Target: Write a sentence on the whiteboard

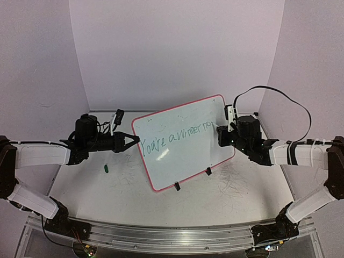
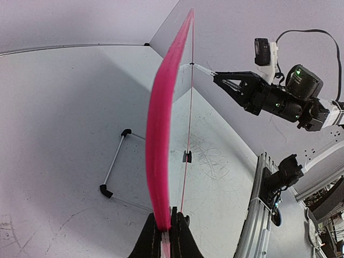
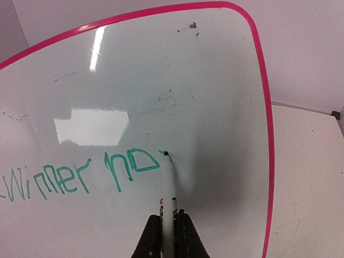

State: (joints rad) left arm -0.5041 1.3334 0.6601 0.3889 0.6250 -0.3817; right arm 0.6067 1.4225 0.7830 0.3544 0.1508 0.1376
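The whiteboard with its pink-red frame stands tilted on two black clip feet mid-table. My left gripper is shut on the board's left edge; the left wrist view shows the frame edge-on between my jaws. My right gripper is shut on a white marker, whose tip touches the board right after the last green letters. The sentence in green reads roughly "You're a winner no"; its end shows in the right wrist view.
A small green marker cap lies on the table left of the board. Faint grey scribbles mark the table by the board's right foot. A wire stand shows behind the board. Purple walls enclose the back and sides.
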